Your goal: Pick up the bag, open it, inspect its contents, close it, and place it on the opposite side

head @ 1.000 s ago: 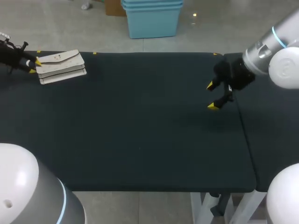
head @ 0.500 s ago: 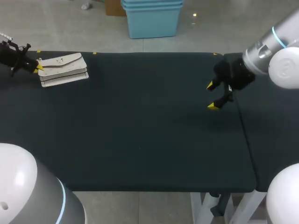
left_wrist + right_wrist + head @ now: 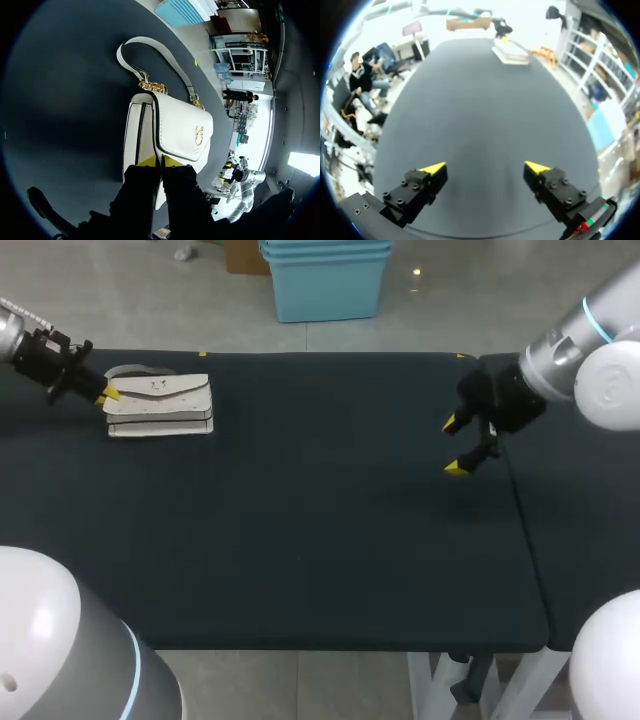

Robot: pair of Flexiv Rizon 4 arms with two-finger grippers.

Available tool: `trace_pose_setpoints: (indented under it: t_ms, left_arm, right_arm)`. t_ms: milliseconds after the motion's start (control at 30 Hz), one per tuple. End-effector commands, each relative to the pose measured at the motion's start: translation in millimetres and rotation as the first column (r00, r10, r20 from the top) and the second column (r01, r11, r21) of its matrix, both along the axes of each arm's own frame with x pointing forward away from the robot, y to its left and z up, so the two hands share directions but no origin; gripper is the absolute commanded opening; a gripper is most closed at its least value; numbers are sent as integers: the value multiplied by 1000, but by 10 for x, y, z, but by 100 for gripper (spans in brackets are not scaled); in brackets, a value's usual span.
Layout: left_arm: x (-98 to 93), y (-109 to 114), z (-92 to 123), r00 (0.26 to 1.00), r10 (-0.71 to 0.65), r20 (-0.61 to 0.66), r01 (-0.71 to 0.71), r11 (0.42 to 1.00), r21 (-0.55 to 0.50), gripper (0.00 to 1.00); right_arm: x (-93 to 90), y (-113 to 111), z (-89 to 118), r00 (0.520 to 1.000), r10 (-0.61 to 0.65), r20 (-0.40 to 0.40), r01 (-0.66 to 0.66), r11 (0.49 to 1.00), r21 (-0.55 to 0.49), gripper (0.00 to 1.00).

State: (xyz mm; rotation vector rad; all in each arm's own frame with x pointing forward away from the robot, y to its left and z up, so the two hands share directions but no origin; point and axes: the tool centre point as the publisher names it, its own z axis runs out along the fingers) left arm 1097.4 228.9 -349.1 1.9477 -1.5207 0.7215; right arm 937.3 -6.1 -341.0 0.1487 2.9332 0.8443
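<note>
A white handbag [image 3: 160, 405] with black trim, a gold clasp and a chain strap lies flat at the table's far left. My left gripper [image 3: 105, 393] is at its left end, shut on the bag's edge. In the left wrist view the two yellow tips of the left gripper [image 3: 160, 161] pinch the near side of the bag [image 3: 180, 127], and the strap [image 3: 150, 55] loops out ahead on the table. My right gripper [image 3: 458, 445] hangs open over the table's right part, nothing between its fingers. From the right gripper [image 3: 485, 167], the bag [image 3: 510, 52] shows far ahead across the table.
The dark table top [image 3: 320, 530] stretches wide between the two grippers. A second dark table [image 3: 580, 500] adjoins on the right, under my right arm.
My left gripper has shut on the bag's end and pulled the bag a little to the right and nearer; the strap now shows behind it. The right arm has not moved.
</note>
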Motion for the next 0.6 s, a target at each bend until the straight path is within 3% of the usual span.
trace_pose_setpoints:
  t_ms: [33,400,433,467,600]
  left_arm:
    - [-64,-148,7,1000,-24,1,24,1000,9,0]
    - [-375,-497,-67,993,-119,-18,118,993,-23,0]
    - [-393,-507,-65,992,-124,-19,123,992,-23,4]
    - [-413,-513,-59,992,-128,-20,127,992,-22,16]
    - [-500,-485,16,990,-141,-22,141,990,-15,44]
  right_arm:
    - [1,-3,0,1000,2,-1,-2,1000,2,100]
    - [1,-3,0,1000,2,-1,-2,1000,2,100]
    - [1,-3,0,1000,2,-1,-2,1000,2,100]
    - [1,-3,0,1000,2,-1,-2,1000,2,100]
    - [1,-3,0,1000,2,-1,-2,1000,2,100]
